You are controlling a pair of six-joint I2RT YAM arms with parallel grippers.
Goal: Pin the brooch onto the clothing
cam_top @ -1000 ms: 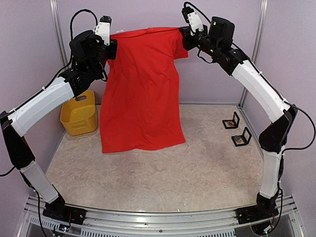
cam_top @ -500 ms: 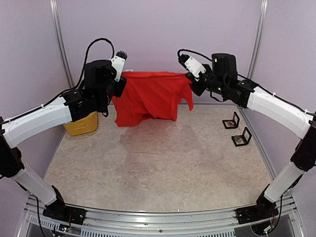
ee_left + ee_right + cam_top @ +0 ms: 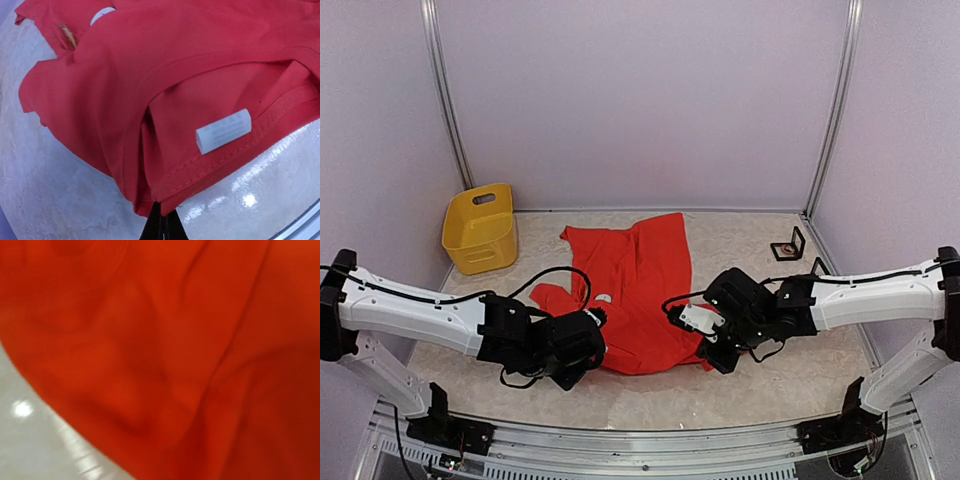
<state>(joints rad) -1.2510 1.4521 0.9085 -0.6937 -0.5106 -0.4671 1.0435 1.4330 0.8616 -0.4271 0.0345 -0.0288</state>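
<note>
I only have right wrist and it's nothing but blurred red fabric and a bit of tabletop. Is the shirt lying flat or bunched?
Observer: Bunched. The top view shows the T-shirt lying rumpled on the table between the two arms.
Operator: What's the left arm doing?
Observer: The left gripper is shut on an edge of the shirt, close to a white label.
Operator: Anything else on the table?
Observer: A yellow bin stands in the far left corner, apart from the shirt.
</note>
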